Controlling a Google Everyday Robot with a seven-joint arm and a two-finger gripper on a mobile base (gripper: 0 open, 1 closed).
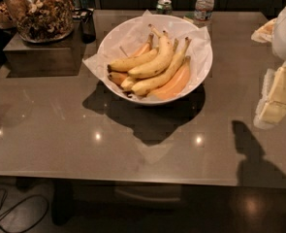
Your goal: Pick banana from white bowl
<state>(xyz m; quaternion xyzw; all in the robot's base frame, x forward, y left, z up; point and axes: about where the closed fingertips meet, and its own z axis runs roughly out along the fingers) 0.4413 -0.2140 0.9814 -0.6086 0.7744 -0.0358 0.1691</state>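
The white bowl (114, 35) stands at the back middle of the brown table and is lined with crumpled white paper. It holds several yellow bananas and pale orange-peach fruits. The plump banana (154, 64) lies across the middle of the pile with its stem pointing to the back. A slimmer, longer banana (167, 74) lies just in front of it. My gripper (274, 106) hangs at the right edge of the view, pale yellow under a white arm part, well to the right of the bowl and apart from it.
A glass jar of snacks (39, 11) stands on a dark box (40, 55) at the back left. A green can (164, 6) and a water bottle (203, 4) stand behind the bowl. The table's front edge (133, 177) runs across the lower view.
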